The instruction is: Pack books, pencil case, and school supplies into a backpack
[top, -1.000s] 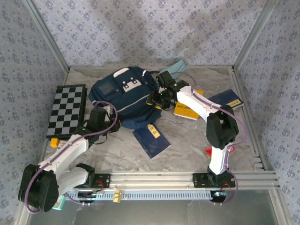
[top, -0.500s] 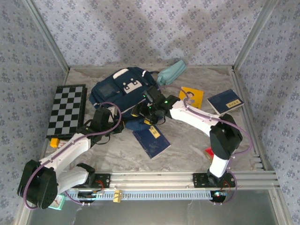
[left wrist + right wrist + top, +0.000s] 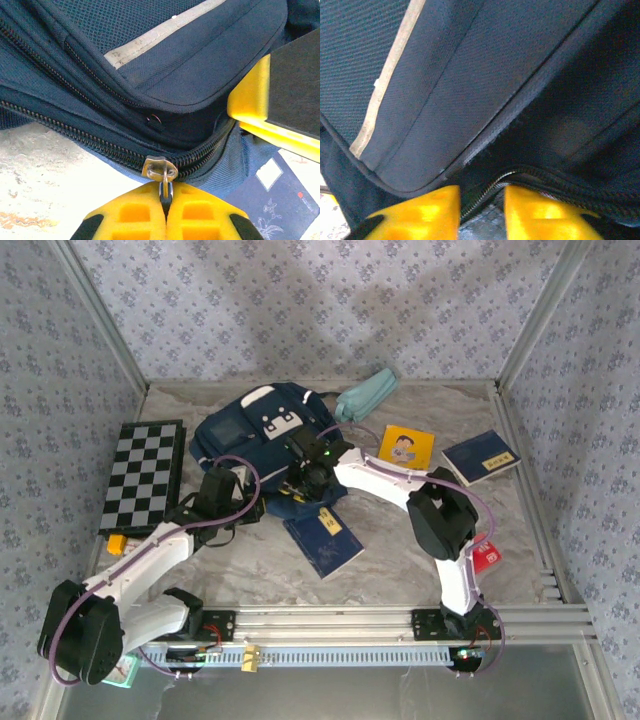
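While the left gripper (image 3: pixel 165 200) pinches the metal zipper pull (image 3: pixel 160 168) of the backpack (image 3: pixel 262 430) with its fingers pressed together, the right gripper (image 3: pixel 481 195) sits at the bag's near edge with a narrow gap between its fingers and the zipper line running through that gap; whether it presses the fabric I cannot tell. The backpack lies toward the far left of the table (image 3: pixel 400 560), the pencil case (image 3: pixel 365 395) just beside its far right corner. One navy book (image 3: pixel 322 538) lies at its near edge. To the right lie the yellow book (image 3: pixel 406 446) and the other navy book (image 3: pixel 482 457). The red packet (image 3: pixel 487 557) lies nearer, by the right arm.
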Robot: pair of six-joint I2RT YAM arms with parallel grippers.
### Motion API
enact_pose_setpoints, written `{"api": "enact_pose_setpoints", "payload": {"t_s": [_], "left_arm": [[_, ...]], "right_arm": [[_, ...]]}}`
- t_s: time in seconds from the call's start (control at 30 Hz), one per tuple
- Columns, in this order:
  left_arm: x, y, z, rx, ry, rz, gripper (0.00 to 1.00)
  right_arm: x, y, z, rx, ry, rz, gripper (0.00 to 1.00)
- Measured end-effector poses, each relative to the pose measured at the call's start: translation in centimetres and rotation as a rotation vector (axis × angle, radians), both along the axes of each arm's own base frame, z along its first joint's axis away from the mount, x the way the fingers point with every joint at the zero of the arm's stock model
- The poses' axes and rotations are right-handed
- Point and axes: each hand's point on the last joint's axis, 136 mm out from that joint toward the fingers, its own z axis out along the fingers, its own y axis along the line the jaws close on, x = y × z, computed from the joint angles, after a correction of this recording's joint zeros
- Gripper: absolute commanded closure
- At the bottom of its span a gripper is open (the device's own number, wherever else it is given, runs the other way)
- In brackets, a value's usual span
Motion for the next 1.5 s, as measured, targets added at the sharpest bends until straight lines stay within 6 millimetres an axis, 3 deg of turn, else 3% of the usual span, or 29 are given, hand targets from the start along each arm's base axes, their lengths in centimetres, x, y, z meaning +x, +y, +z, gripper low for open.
{"api": "enact_pose_setpoints", "payload": {"t_s": [0.07,0.33,0.63,0.8,0.97,1.33,1.5], "left_arm": [[0.0,0.1,0.0,0.009,-0.002,-0.002,1.0],[-0.1,0.5,0.1,0.036,-0.011,-0.005,1.0],[0.3,0.8,0.7,0.033,-0.029,0.012,1.0],[0.3,0.7,1.1,0.014,-0.033,0.005,1.0],[0.3,0.7,1.2,0.006,-0.031,-0.002,1.0],[0.3,0.5,1.4,0.003,-0.033,-0.016,1.0],[0.4,0.4,1.8,0.004,-0.04,-0.022,1.0]], "right_arm": [[0.0,-0.1,-0.1,-0.004,-0.001,0.004,0.88],[0.4,-0.5,0.0,-0.019,-0.027,0.019,1.0],[0.7,-1.1,3.3,-0.05,-0.206,0.14,1.0],[-0.3,-0.3,4.7,0.004,-0.376,0.386,0.68],[-1.0,0.1,5.2,0.073,-0.535,0.617,0.47],[-1.3,1.5,6.6,0.217,-0.862,1.029,0.32],[-2.2,2.3,5.1,0.262,-0.913,1.167,0.3]]}}
